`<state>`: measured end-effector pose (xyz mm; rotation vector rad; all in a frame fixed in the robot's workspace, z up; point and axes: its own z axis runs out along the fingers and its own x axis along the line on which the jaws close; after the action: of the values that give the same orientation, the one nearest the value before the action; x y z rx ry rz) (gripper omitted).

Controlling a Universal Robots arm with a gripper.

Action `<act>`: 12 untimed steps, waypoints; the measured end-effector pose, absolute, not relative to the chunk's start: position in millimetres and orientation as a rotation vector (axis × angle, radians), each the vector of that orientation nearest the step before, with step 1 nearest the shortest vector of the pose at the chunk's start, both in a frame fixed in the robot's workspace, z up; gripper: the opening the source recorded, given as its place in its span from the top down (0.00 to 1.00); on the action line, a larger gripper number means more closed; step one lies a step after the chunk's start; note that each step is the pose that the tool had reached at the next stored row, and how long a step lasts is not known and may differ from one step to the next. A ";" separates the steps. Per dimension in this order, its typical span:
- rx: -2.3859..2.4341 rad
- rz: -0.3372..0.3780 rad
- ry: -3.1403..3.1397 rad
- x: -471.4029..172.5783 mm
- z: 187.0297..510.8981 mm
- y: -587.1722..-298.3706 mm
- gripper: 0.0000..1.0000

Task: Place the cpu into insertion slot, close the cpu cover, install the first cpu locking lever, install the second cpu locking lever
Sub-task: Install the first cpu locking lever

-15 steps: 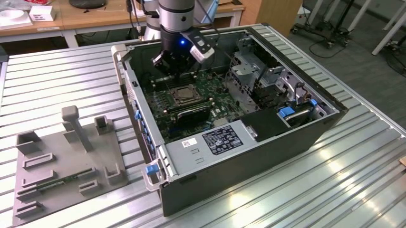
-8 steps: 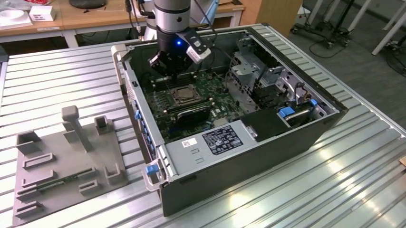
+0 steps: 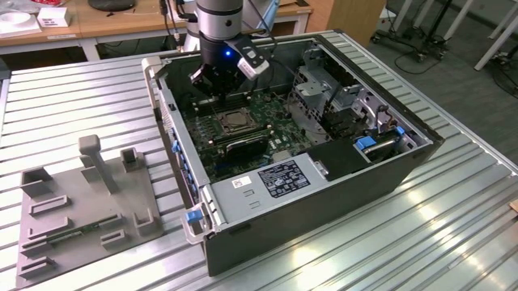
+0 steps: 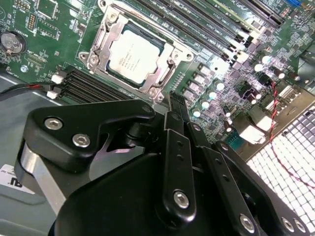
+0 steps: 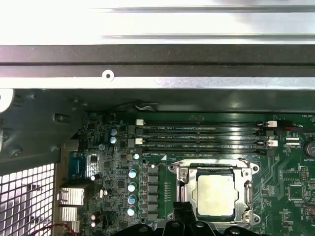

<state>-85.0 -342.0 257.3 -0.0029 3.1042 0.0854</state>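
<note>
The cpu [image 4: 134, 54] lies flat in the insertion slot [image 3: 230, 119] on the green motherboard, its grey face [image 5: 214, 194] showing. The silver cpu cover [image 4: 98, 46] lies down around the chip, which shows through its window; the cover frame [image 5: 184, 184] looks level in both wrist views. My gripper [image 3: 217, 91] hangs inside the open computer case, just above and behind the socket. Its black fingers [image 4: 172, 123] are drawn together to one narrow tip with nothing between them. That tip [image 5: 184, 214] sits beside the socket's edge, a little apart from the frame.
Long memory slots [image 5: 202, 137] run beside the socket. The case's walls [image 3: 166, 121] close in around the board, with a metal drive cage [image 3: 324, 91] toward the exterior view's right. A black card [image 3: 242, 145] lies in front of the socket. A grey fixture plate [image 3: 81, 206] sits outside the case.
</note>
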 end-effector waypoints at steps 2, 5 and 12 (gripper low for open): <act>-0.003 0.086 3.104 -85.0 258.2 -342.0 0.89; -0.003 0.086 3.104 -85.0 258.2 -342.0 0.89; -0.003 0.086 3.103 -92.2 257.6 -342.0 0.89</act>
<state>-92.2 -342.0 257.6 -0.0030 3.1034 0.0855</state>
